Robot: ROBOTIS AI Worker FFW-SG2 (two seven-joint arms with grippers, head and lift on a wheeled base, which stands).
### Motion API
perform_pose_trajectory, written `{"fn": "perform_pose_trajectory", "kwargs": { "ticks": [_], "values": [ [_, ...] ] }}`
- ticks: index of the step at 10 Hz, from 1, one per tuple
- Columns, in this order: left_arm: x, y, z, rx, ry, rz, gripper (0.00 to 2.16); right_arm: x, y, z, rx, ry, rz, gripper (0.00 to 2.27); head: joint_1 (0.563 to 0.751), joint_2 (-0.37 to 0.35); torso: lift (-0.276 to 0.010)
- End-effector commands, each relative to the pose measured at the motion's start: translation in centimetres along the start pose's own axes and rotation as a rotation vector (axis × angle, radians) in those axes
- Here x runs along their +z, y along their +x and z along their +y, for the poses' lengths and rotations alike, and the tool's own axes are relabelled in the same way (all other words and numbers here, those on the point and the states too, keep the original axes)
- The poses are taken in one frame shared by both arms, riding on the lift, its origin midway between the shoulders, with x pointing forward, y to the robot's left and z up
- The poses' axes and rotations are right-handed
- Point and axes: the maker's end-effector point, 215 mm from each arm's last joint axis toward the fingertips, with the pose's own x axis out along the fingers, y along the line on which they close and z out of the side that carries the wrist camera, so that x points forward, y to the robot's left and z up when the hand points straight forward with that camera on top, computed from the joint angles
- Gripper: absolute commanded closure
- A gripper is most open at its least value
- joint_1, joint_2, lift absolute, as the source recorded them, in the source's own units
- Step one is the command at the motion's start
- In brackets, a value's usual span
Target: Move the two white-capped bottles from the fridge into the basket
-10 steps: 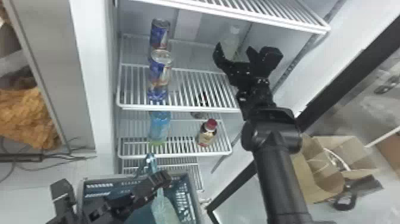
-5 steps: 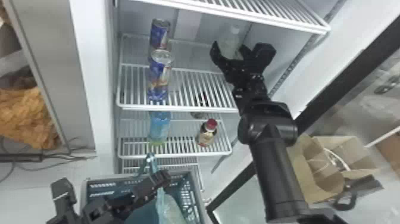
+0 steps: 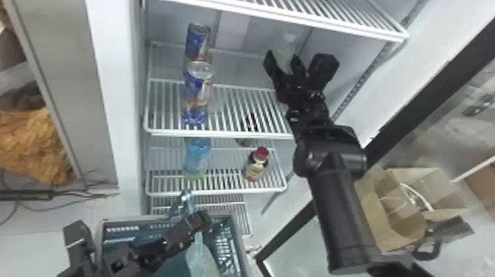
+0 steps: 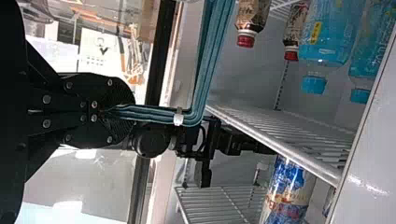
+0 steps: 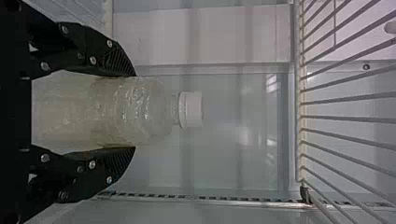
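In the head view my right gripper (image 3: 283, 63) is inside the fridge, around a clear bottle with a white cap (image 3: 290, 36) on the upper shelf, near the right wall. The right wrist view has that bottle (image 5: 140, 112) with its white cap (image 5: 191, 109), both sides pressed by the right gripper (image 5: 135, 112), shut on it. At the lower left, my left gripper (image 3: 200, 221) stands over the teal basket (image 3: 235, 258). Seen from the left wrist, the left gripper (image 4: 126, 111) is shut on the basket's teal handle (image 4: 205, 79). A pale translucent item (image 3: 202, 259) shows in the basket; what it is I cannot tell.
Two blue cans (image 3: 198, 92) stand left on the same shelf (image 3: 235, 110). Below are a blue bottle (image 3: 197, 154) and a red-capped bottle (image 3: 256, 165). Another shelf's front edge (image 3: 294, 16) runs above the right gripper. A cardboard box (image 3: 401, 206) lies at the right.
My right gripper has shifted slightly left and its fingers have closed in on the white-capped bottle. In the basket, the pale item has moved; the left gripper has stayed almost still.
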Motion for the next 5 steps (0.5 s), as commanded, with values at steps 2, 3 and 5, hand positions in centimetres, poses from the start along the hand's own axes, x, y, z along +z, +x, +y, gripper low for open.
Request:
{"fn": "perform_pose_trajectory", "kwargs": {
  "ticks": [2,3,5],
  "values": [
    [0.0,0.0,0.0,-0.002,-0.001,0.000,1.17,0.2,-0.1,0.2,0.004,0.003,-0.005,0.77,0.695,-0.350,0.000],
    [0.0,0.0,0.0,-0.001,-0.002,-0.003,1.17,0.4,-0.1,0.3,0.005,0.002,-0.009,0.80,0.695,-0.350,0.000],
    [0.0,0.0,0.0,-0.002,-0.004,-0.004,1.17,1.3,-0.4,0.4,0.008,0.006,-0.032,0.81,0.695,-0.350,0.000]
  ]
}}
